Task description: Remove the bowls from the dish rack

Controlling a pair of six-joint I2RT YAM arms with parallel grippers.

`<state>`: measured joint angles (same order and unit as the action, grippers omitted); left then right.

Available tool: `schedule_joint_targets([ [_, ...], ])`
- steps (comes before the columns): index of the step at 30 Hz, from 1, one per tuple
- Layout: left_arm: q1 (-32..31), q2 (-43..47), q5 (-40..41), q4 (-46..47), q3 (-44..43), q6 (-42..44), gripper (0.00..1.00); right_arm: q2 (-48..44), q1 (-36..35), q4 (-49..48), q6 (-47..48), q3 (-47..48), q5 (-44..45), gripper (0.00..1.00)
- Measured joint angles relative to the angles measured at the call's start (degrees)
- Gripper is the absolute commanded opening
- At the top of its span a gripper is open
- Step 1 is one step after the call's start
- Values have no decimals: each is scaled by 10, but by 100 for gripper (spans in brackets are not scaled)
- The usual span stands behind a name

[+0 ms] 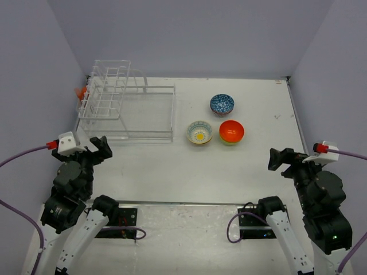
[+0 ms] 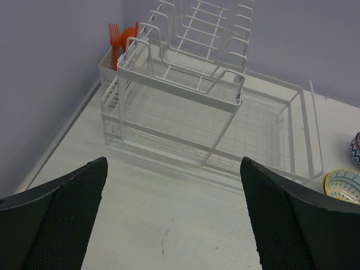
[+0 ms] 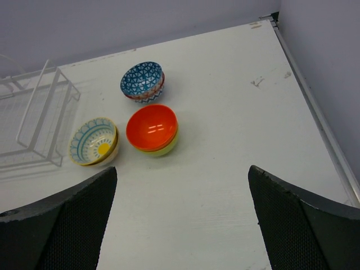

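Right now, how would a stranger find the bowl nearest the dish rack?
Start at the dish rack on the table's left half. Three bowls sit to its right; the pale bowl is the one nearest its near right corner. Unlike the blue patterned bowl and the orange bowl, it has a yellow centre.

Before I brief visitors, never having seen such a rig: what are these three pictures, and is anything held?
Two robot arms are bolted at the near edge of a table. The overhead picture shows both: the left gripper and the right gripper, open, holding nothing. The other two come from wrist cameras; the black shapes at the bottom are each gripper's own fingers. On the table stand a clear wire dish rack, with an orange fork in its side holder and no bowls, and to its right three bowls: a blue patterned bowl, a yellow-centred bowl and an orange bowl.
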<state>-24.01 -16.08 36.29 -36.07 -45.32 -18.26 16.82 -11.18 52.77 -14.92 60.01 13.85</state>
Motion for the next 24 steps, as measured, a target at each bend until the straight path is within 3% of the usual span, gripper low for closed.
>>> schedule_joint_targets([
  [16, 0, 56, -37, 23, 43, -20, 100, -19, 0, -17, 0, -31, -28, 99],
  [24, 0, 41, -50, 27, 58, -23, 100, -14, 0, -36, -4, -38, -31, 99],
])
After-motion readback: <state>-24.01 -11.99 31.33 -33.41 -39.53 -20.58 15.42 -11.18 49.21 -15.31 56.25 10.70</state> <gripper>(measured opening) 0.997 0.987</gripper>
